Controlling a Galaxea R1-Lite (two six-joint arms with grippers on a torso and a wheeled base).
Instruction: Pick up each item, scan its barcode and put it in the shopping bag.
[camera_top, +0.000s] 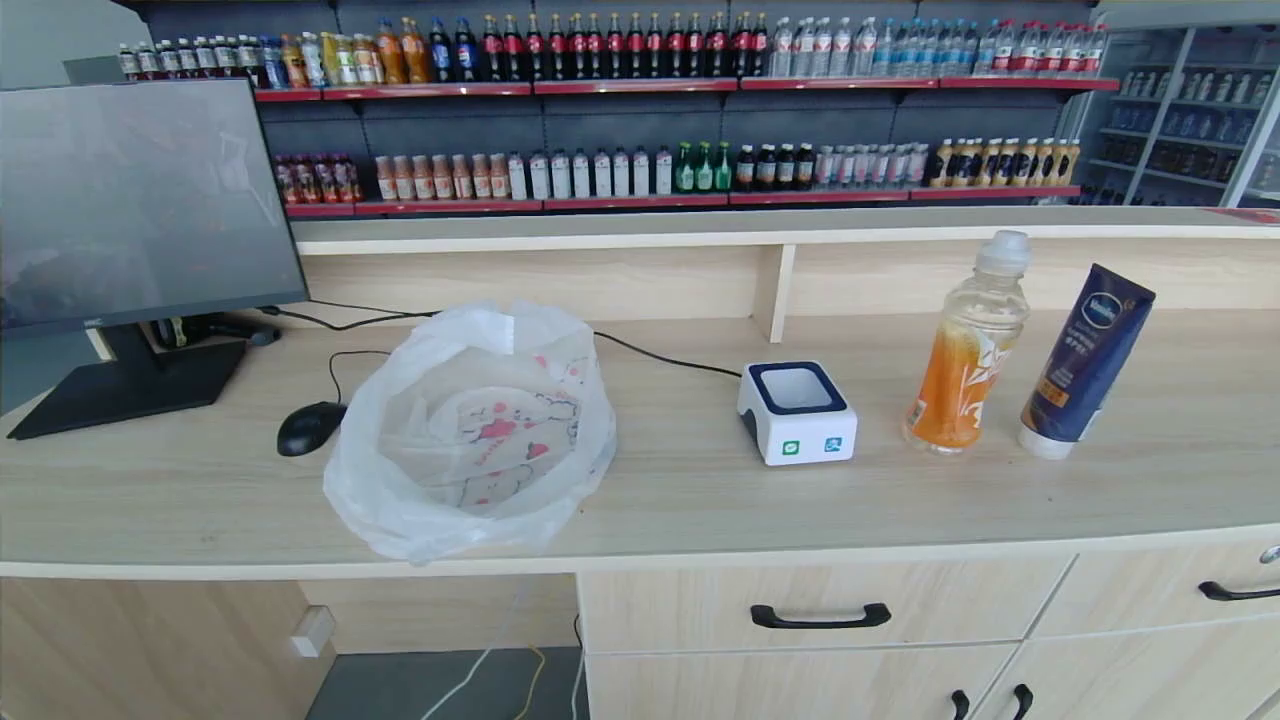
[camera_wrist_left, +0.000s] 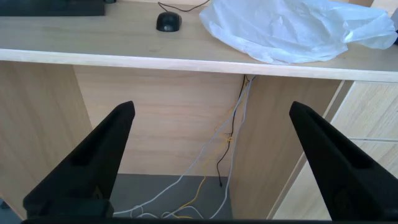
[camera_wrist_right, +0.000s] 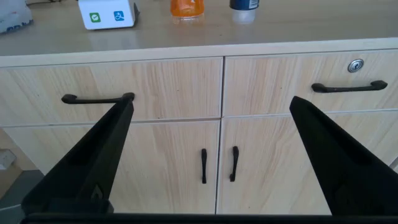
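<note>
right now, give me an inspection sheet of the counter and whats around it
surface: wooden counter, level, with bare space at the front right.
job's things: bag open, left of the scanner; bottle and tube upright to its right, not yet bagged.
clutter: mouse beside the bag; monitor at far left.
grippers: left gripper open, low before the counter's front; right gripper open, facing the drawers; neither holds anything.
cables: scanner cable runs behind the bag; mouse cable; wires hang under the counter.
surroundings: shelves of drinks behind.
</note>
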